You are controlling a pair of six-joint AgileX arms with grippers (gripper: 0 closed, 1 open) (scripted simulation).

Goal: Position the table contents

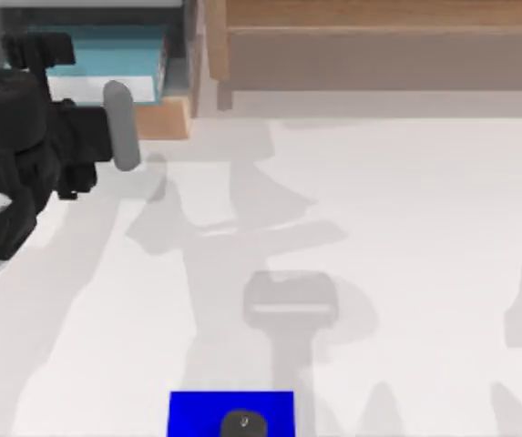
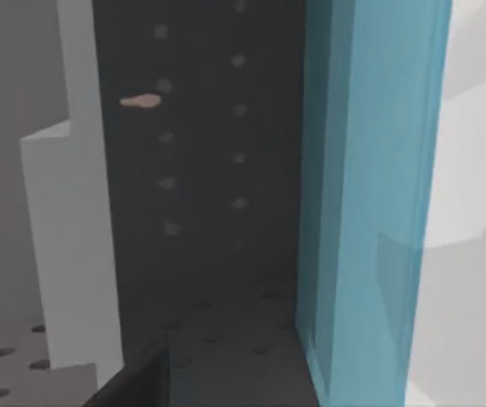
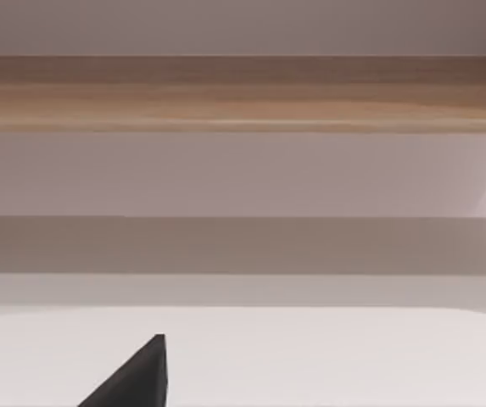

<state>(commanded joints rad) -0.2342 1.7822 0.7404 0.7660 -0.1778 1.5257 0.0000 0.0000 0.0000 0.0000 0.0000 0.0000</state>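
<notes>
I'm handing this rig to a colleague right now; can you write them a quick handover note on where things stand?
Left pincer: at the far left of the table, reaching toward the shelf compartment where the teal item sits. Its wrist view shows the teal item apart from a dark finger, not gripped.
Right arm: parked off to the right, its camera facing the wooden shelf.
Dark round piece: resting on the blue mat at the table's near edge.
Done: round piece looks placed on the mat.
Left: I can't tell whether the teal item is being put in or taken out; check before moving.
</notes>
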